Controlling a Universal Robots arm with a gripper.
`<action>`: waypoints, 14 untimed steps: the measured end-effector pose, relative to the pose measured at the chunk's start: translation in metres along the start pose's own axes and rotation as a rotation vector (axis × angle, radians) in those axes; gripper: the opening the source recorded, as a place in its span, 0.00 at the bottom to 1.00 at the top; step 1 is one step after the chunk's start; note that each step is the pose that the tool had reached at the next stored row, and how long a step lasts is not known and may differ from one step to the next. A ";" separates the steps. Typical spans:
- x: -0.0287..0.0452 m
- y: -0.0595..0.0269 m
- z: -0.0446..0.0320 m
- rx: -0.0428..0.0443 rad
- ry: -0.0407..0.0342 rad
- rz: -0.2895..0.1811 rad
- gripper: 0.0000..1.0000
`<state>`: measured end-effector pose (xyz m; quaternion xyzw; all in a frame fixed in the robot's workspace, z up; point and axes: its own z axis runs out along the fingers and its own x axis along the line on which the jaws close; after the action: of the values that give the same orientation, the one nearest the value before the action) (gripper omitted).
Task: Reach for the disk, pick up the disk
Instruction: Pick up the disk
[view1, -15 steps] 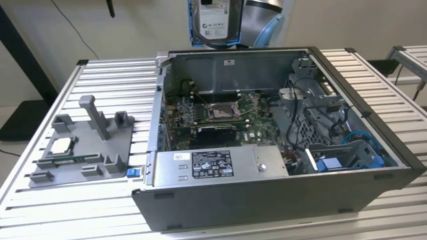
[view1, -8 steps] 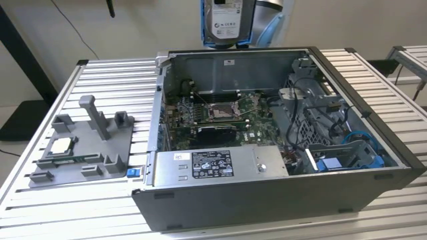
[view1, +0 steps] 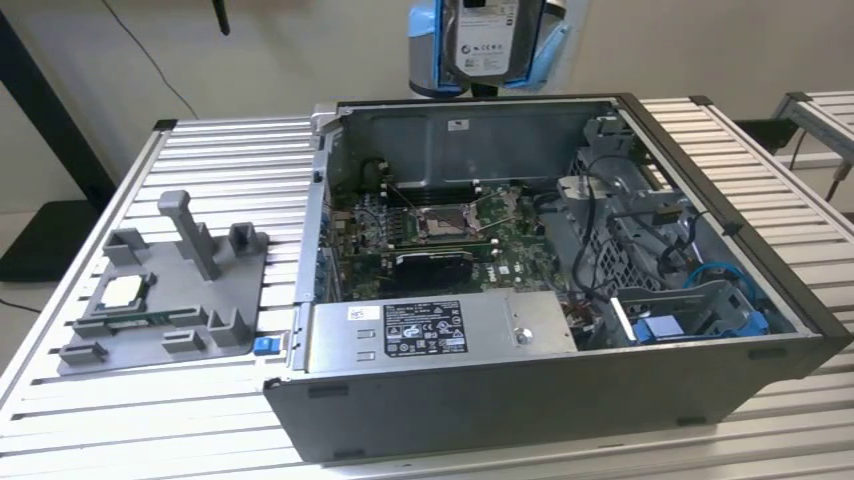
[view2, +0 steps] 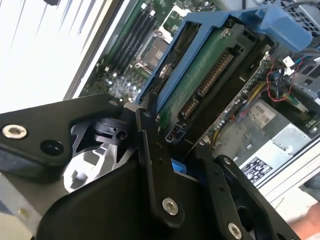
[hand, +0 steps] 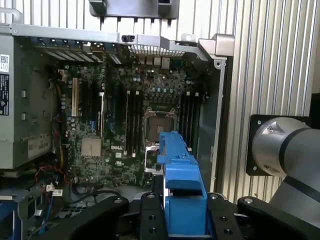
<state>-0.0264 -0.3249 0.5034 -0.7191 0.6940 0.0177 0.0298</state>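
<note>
Clamping the disk (hand: 181, 192) between its black fingers (view2: 156, 165), the gripper (hand: 182, 220) holds it lifted clear of the open computer case (view1: 561, 400). In the second wrist view the disk's (view2: 210, 75) green circuit board faces the camera inside its blue bracket. Beyond it lies the motherboard (hand: 135, 120). In the exterior view the disk (view1: 487, 40) hangs upright above the case's far wall.
</note>
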 end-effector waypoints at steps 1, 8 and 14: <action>0.0001 -0.0036 0.0001 0.0000 0.0000 0.000 0.00; 0.0010 -0.0290 0.0005 0.0001 0.0000 0.000 0.00; 0.0019 -0.0517 0.0009 0.0001 -0.0001 0.000 0.00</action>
<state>0.0253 -0.3249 0.5034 -0.7191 0.6940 0.0177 0.0299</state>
